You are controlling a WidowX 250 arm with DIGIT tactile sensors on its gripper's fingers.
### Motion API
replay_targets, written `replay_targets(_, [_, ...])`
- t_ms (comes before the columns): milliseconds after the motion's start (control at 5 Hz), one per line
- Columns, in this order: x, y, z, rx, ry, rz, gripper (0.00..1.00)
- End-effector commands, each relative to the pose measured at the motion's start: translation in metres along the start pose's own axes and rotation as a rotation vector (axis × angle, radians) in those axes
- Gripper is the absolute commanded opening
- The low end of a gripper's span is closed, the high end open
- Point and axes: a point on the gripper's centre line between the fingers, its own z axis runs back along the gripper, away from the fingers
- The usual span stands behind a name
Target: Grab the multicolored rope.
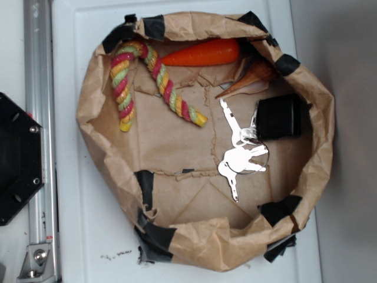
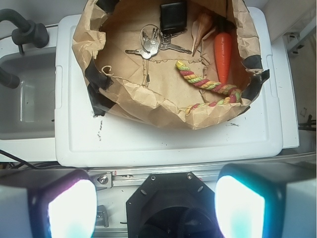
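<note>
Presently: rope untouched, gripper well short of the bag.

Rope [image 1: 154, 76] lies bent like a hook inside the paper bag [image 1: 94, 112], at about eleven o'clock of the bag floor in the exterior view, its bend against the bag wall. Carrot [image 1: 203, 53] sits just beside it at twelve o'clock; keys [image 1: 241, 158] and black case [image 1: 280, 117] lie toward three o'clock, together. Gripper [image 2: 156, 198] shows two fingers [image 2: 69, 208] spread wide, empty, above the mount. Recommended: descend over the straight run toward the yellow end, jaws across the strand, clear of the carrot and bag rim.
</note>
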Motion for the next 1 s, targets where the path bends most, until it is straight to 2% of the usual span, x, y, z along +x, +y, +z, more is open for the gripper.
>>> replay_targets(0, [0.0, 0.0, 0.0, 0.0, 0.0, 0.0, 1.0])
replay_targets(200, [0.047, 0.013, -0.035, 0.047, -0.03, 0.141, 1.0])
replay_targets(400, [0.09, 0.025, -0.072, 0.107, -0.019, 0.287, 1.0])
replay_targets(600, [0.122, 0.039, -0.123, 0.177, 0.099, 0.312, 1.0])
replay_targets(800, [0.106, 0.07, -0.169, 0.259, 0.208, 0.331, 1.0])
